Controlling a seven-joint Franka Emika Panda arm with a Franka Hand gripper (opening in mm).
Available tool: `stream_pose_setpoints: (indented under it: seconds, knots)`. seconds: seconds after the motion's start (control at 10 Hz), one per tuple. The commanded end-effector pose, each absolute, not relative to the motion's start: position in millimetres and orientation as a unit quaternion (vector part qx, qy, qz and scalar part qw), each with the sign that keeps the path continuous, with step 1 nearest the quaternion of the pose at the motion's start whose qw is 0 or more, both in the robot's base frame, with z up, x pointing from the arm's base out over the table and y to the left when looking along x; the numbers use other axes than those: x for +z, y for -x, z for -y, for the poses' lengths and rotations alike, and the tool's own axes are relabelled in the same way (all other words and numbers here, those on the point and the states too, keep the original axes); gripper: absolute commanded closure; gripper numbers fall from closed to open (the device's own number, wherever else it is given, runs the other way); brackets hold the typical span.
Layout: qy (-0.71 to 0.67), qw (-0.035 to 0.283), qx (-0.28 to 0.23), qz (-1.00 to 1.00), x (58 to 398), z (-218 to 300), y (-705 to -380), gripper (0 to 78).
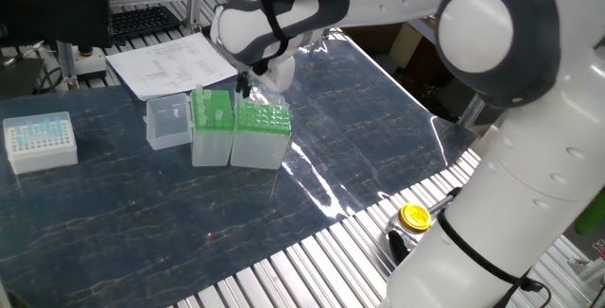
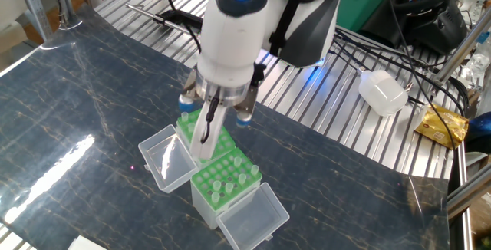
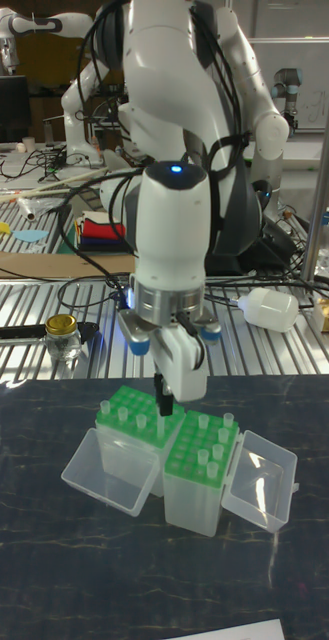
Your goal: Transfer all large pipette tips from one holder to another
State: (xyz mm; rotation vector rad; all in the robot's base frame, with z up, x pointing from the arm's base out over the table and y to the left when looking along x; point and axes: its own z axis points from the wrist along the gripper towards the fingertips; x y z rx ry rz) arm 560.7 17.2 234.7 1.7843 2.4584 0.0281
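1. Hovering just above the two green-topped boxes, the claw [image 3: 165,398] is seen pointing straight down. Its fingers are drawn close together. A tip is seen pinched between them.
2. Beneath the claw, the wider translucent plastic box with a flat green grid top [image 1: 263,125] and the narrower, taller translucent box with a bright green rack top [image 1: 212,117] are set touching side by side on the dark marbled table [image 1: 142,213]. The claw is placed over the seam between them.
3. Long, translucent whitish large pipette tips [image 2: 227,175] are seen standing in the green tops, only their upper ends showing. Several are found in each box, so the transfer is judged unfinished.
4. Clear hinged lids [image 2: 164,156] are laid open on the outer sides.
5. Risks are judged as follows:
   - A slender tip could be lost from a weak or off-centre pinch.
   - A hole could be missed, and the tip bent against the rack.
   - Neighbouring tips could be knocked by the fingers during descent.
   - The taller box could be tipped by a sideways push.
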Motion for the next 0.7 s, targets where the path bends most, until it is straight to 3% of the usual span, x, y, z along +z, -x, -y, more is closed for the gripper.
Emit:
stream_pose_setpoints:
  seconds: [0.1, 0.7]
  knots:
    - [-0.568, 0.060, 0.017, -0.820, 262, -15, -557, 76.2]
    - [-0.546, 0.062, 0.029, -0.835, 308, -19, -565, 76.2]
